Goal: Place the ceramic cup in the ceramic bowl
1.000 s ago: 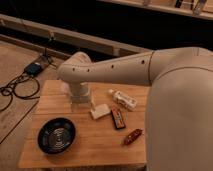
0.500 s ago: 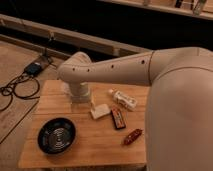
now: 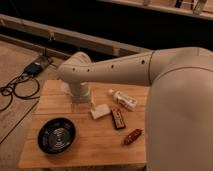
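Observation:
The ceramic bowl (image 3: 56, 135) is round, shallow and black with glossy rings inside. It sits on the wooden table (image 3: 90, 150) at the front left. My arm reaches from the right across the table's back. Its wrist points down at the back left, and my gripper (image 3: 79, 101) hangs there well above the tabletop, behind and to the right of the bowl. The ceramic cup does not show clearly. A pale shape under the wrist may be the cup or part of the gripper.
A small white box (image 3: 100, 111), a white packet (image 3: 123, 99), a dark snack bar (image 3: 117, 118) and a red-brown wrapped bar (image 3: 132, 136) lie to the right of the gripper. Cables and a blue device (image 3: 35, 67) lie on the floor at the left.

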Available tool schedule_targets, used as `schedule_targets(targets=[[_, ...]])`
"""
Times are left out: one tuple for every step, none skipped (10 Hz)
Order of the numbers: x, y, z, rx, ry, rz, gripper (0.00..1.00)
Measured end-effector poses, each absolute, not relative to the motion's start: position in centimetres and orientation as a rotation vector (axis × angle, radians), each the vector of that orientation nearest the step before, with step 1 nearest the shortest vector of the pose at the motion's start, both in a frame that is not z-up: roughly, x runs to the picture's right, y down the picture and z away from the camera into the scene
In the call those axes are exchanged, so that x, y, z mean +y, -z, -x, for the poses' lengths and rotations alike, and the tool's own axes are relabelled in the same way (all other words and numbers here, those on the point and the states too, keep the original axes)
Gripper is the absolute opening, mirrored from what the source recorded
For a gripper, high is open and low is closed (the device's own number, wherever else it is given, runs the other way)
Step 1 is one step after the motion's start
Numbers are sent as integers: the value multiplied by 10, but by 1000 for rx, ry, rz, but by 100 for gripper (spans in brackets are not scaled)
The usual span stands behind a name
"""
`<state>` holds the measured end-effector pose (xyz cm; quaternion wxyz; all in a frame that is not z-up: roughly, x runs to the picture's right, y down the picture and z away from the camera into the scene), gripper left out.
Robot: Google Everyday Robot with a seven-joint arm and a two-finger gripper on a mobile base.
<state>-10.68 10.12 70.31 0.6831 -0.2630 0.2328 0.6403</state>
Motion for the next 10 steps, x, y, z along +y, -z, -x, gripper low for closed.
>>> schedule_targets(targets=[[101, -703, 107, 522, -1436, 590, 65], [101, -703, 107, 522, -1436, 590, 65], [101, -703, 107, 522, -1436, 590, 65], [101, -703, 107, 522, -1435, 589, 65], [100, -706, 106, 518, -1410, 584, 65], [97, -711, 109, 504, -1364, 577, 65], [89, -721, 117, 476, -1279, 564, 65], [80, -732, 125, 448, -1210, 550, 65], [71, -741, 131, 423, -1159, 540, 65], [58, -754, 137, 388, -1097, 524, 65]])
